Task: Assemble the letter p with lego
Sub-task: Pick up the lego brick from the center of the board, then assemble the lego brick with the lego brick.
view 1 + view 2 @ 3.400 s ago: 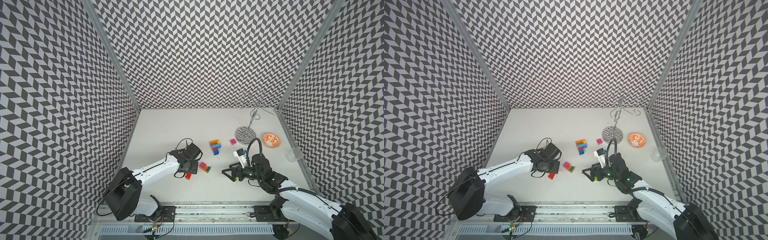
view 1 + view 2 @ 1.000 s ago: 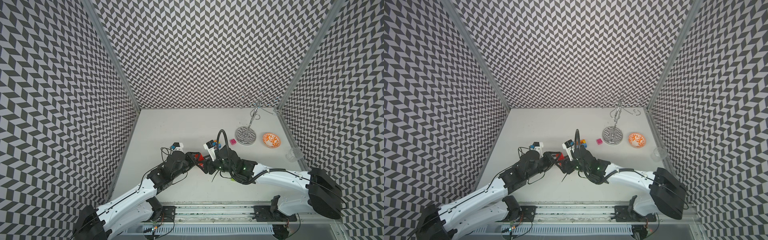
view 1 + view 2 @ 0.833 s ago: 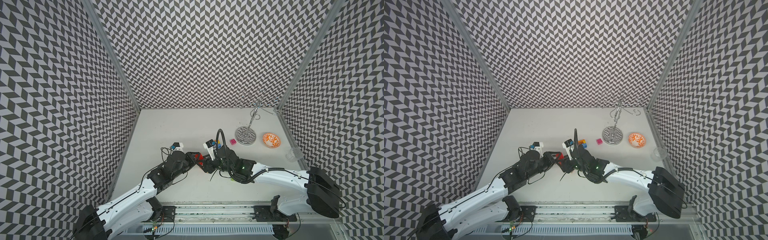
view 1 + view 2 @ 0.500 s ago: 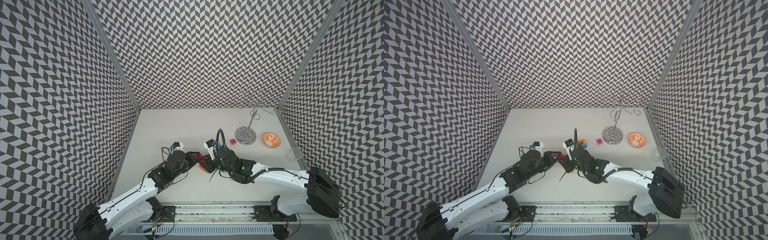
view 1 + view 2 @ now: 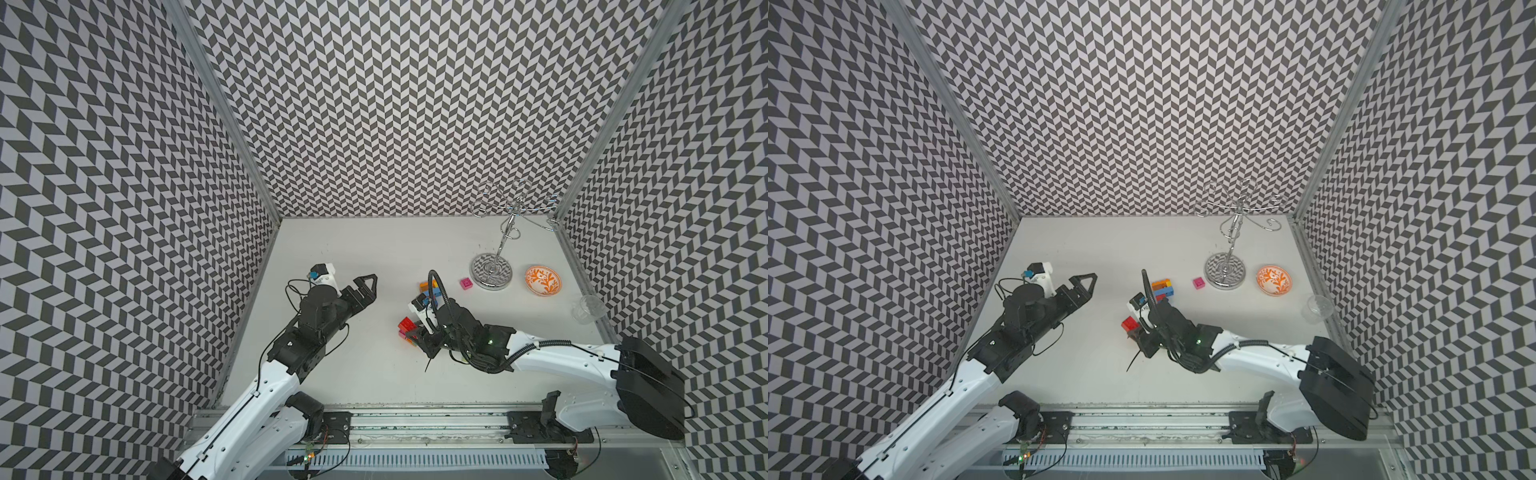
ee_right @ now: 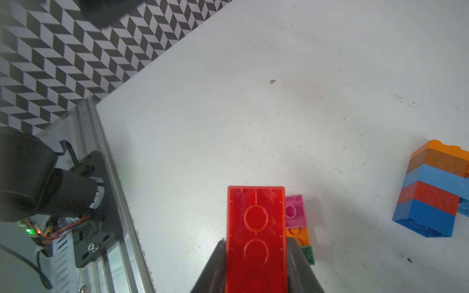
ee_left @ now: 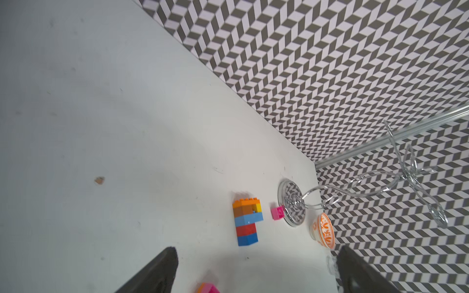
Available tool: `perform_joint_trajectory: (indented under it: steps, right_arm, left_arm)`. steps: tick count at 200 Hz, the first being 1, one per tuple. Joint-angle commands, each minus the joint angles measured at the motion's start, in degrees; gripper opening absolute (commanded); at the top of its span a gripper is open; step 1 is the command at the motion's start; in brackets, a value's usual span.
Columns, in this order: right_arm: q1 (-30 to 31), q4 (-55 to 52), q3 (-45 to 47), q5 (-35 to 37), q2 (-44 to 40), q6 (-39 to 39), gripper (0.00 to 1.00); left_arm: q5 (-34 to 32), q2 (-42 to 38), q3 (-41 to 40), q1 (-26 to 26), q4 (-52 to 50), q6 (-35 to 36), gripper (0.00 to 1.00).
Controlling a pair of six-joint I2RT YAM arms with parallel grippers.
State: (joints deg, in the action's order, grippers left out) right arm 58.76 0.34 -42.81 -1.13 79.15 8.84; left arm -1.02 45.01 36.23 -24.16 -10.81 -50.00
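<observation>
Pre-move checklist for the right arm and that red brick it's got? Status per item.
1. Grip: right hand shut on red brick: ok.
2. Other arm: left hand open, empty, away from the bricks: ok.
3. Target: brick stack lying on the table, touched by neither hand: ok.
4. Room around held brick: not ok, pink-orange-green cluster sits right beside it.
5. Held brick lifted off table: cannot tell.
6. Stray: loose pink brick apart from both arms: ok.

Open table (image 5: 374,249) left and rear, brick stack (image 5: 1163,288) centre, wire stand (image 5: 491,271), bowl (image 5: 542,281) far right
</observation>
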Motion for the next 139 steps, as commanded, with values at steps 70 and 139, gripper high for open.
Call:
perform_joint_trajectory:
  steps: [70,139]
  right_arm:
    - [0.2,-5.1,-8.1,5.4,12.4,-12.2,0.00]
    - [-0.3,-4.8,-9.0,6.2,15.9,-11.4,0.00]
  left_arm:
    - [15.7,-0.1,-23.9,15.4,30.9,5.2,1.00]
    - [16.3,2.6,-25.4,18.0,33.0,9.0,1.00]
